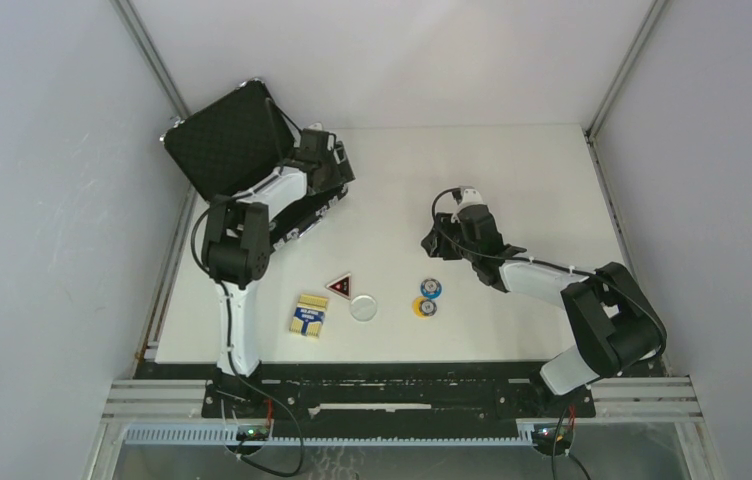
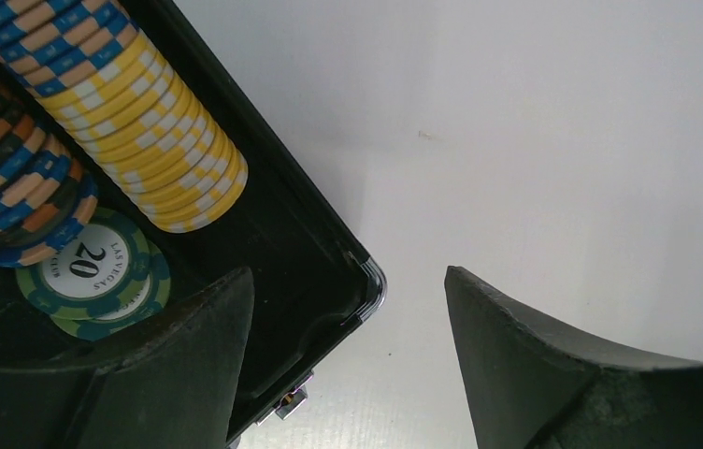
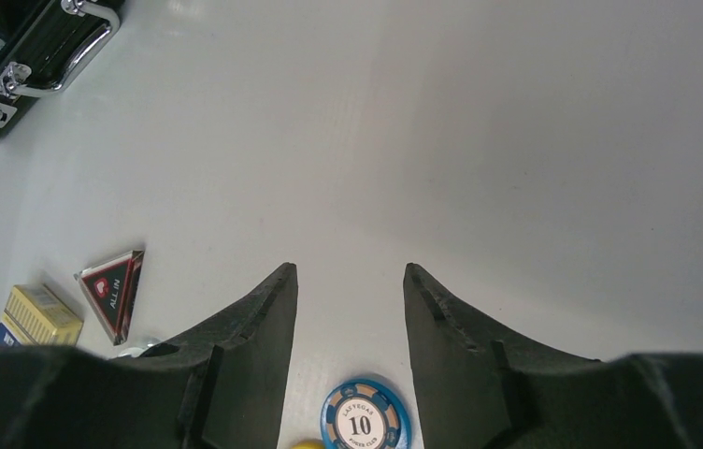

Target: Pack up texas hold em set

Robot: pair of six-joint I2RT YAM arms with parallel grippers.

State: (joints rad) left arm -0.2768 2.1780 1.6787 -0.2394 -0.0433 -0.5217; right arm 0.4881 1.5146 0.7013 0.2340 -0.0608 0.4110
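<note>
The black silver-edged briefcase (image 1: 222, 140) lies open at the far left, its lid up. In the left wrist view its tray holds rows of poker chips (image 2: 151, 122) and a green "20" chip (image 2: 95, 271). My left gripper (image 1: 332, 170) is open and empty over the case's right corner (image 2: 366, 276). My right gripper (image 1: 439, 243) is open and empty above the table, just beyond the blue disc (image 1: 432, 289) and yellow disc (image 1: 424, 306). The blue "10" disc (image 3: 365, 416) shows between its fingers. The red-black triangular token (image 1: 340, 286), white disc (image 1: 363, 308) and yellow-blue card box (image 1: 308, 314) lie near the front centre.
Grey walls close in the table on the left, right and back. The case's silver handle (image 3: 58, 47) faces the table's middle. The arm bases sit along the near edge (image 1: 402, 385).
</note>
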